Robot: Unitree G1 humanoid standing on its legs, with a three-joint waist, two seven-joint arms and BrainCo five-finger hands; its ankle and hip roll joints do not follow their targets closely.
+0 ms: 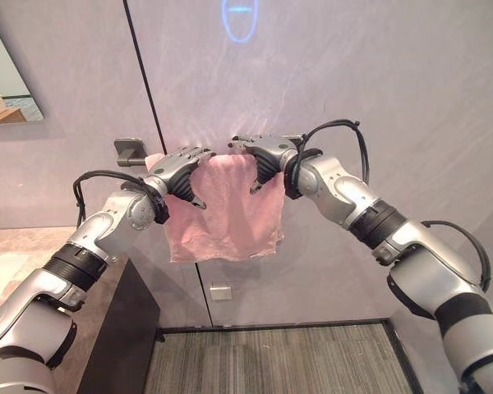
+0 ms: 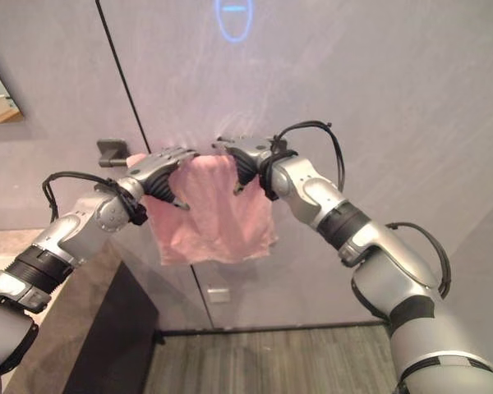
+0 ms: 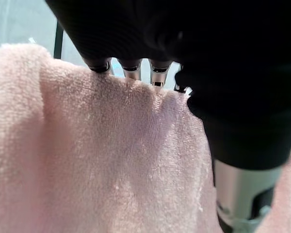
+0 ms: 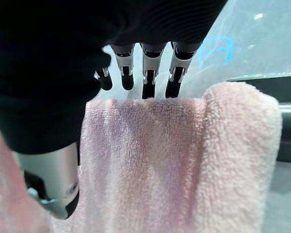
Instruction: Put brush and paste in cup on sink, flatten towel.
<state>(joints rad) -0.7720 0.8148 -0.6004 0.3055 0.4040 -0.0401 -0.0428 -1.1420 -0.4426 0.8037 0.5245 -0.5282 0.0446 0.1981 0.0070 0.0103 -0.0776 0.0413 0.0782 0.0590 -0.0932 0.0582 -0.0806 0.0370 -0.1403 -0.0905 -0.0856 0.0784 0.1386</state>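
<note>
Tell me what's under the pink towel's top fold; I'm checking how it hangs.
The pink towel drapes over a dark rail, seen beyond its edge. The stretch beneath the fold is covered. Both hands, left and right, reach over it.

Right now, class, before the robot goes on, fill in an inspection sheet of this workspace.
Surface: pale counter at the robot's left.
Job's things: pink towel hanging over a wall rail.
Clutter: nothing seen.
Robot hands: left robot hand and right robot hand both open, fingers straight over the towel's top edge.
Cables: black cables looping along both robot arms.
Surroundings: grey wall, mirror, wall socket, carpet floor.
</note>
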